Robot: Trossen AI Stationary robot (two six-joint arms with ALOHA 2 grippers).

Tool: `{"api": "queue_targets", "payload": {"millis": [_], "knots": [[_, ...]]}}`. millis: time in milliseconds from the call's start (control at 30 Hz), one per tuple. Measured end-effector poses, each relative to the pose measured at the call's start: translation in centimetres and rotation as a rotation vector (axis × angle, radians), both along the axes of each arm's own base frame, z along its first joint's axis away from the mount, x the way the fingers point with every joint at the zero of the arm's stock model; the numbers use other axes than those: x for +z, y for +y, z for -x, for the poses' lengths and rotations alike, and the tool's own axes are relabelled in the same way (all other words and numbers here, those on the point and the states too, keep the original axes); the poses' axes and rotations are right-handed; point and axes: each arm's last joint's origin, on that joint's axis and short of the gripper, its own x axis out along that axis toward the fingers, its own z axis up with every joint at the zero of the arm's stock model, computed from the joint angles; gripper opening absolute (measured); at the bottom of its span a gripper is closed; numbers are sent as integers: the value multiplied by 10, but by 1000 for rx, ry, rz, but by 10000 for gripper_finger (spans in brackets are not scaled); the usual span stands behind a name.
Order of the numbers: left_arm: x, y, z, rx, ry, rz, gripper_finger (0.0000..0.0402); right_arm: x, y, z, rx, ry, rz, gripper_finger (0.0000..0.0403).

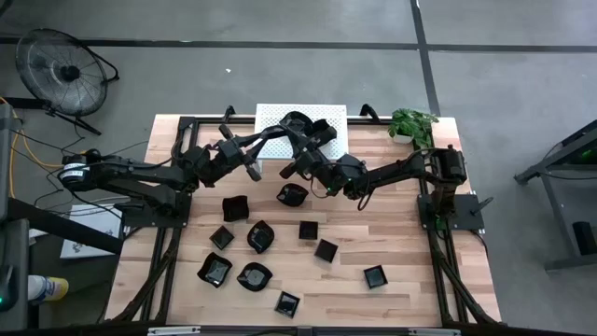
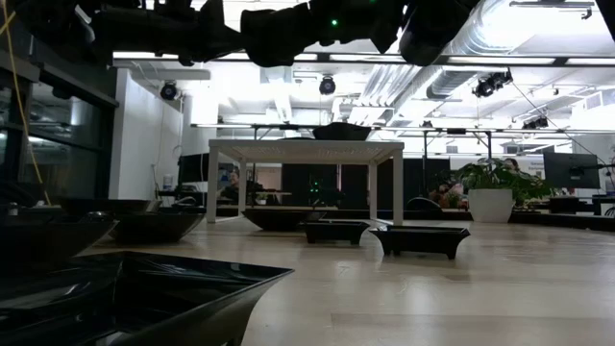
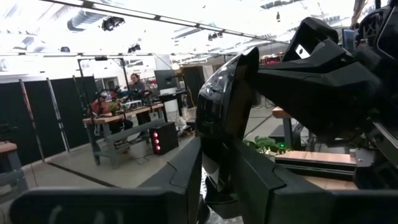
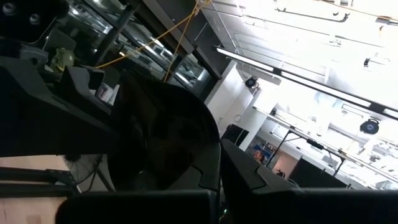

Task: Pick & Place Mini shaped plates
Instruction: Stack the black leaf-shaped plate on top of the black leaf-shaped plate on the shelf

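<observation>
Plate (image 3: 227,99), glossy black, curved rim, held on edge in the air between both arms, near the front edge of the white stand (image 1: 328,117). Handover step, by my reading: right gripper (image 1: 297,168) clamps it; left gripper (image 1: 254,168) narrows around it, grip unconfirmed. Next: left secures, right releases. Other plates (image 1: 264,235) lie scattered on the table (image 1: 401,271).
</observation>
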Motion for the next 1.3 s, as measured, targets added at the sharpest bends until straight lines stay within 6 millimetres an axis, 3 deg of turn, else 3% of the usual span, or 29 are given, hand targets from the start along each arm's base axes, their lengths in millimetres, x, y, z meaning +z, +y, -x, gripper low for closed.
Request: {"api": "queue_targets", "payload": {"millis": [167, 433, 800, 933, 1100, 1300], "knots": [[0, 0, 0, 4, 0, 1, 67, 0, 0, 0, 6, 3, -1, 0], [0, 1, 0, 19, 2, 2, 6, 0, 0, 0, 0, 6, -1, 0], [0, 1, 1, 32, 10, -12, 1, -1, 3, -2, 46, 23, 26, 7], [0, 0, 0, 10, 14, -20, 1, -3, 7, -3, 73, 52, 47, 50], [0, 1, 0, 26, 16, -20, 1, -1, 10, 0, -2, 46, 9, 132], [10, 14, -3, 40, 49, -43, 0, 25, 23, 17, -199, 78, -46, 200]]}}
